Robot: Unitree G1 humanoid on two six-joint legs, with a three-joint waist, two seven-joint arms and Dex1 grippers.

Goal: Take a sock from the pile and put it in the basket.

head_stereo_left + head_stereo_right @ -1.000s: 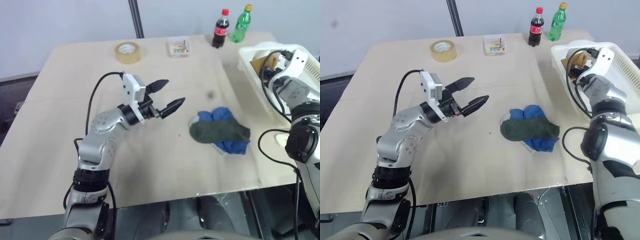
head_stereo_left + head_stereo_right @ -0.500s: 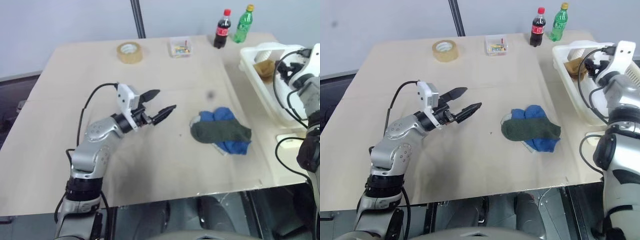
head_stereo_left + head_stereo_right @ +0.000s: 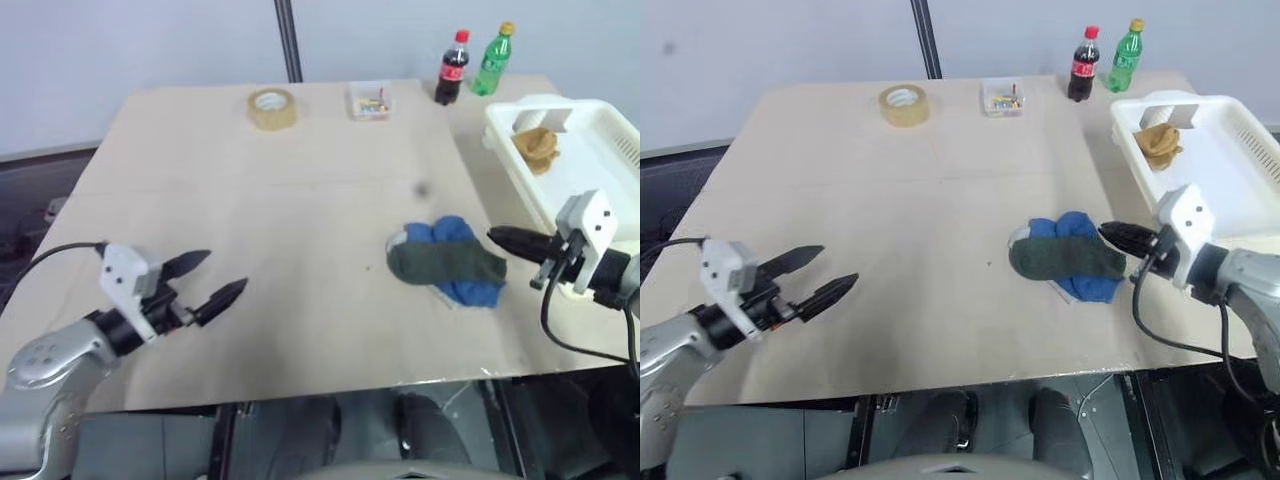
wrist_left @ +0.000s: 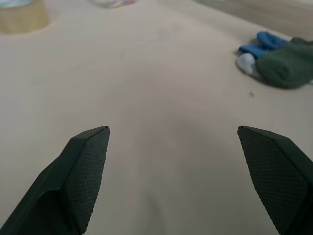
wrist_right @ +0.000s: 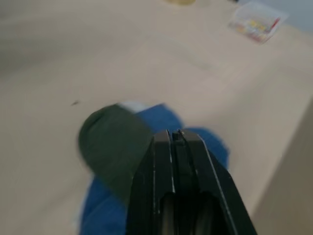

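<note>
A small loose pile of soft socks point(image 3: 446, 262), dark grey-green on top of bright blue with a bit of pale fabric at one edge, lies on the light beige bench point(image 3: 300, 230), right of its middle. The large white rectangular plastic basket point(image 3: 600, 170) with slotted sides sits at the bench's right edge, and one mustard-yellow sock point(image 3: 536, 146) lies crumpled inside it near the far end.

The right end effector point(image 3: 498, 237) hangs just beside the pile on its basket side, pointing towards the socks, with its two black fingers pressed together and nothing between them. The left end effector point(image 3: 208, 276) is low over the bench's near left part, well apart from the pile, with its fingers spread wide and empty.

At the far edge of the bench stand a roll of brown packing tape point(image 3: 272, 107), a small clear plastic box point(image 3: 370, 100) with coloured bits inside, a dark cola bottle with a red cap point(image 3: 452, 68) and a green bottle with a yellow cap point(image 3: 493, 60).
</note>
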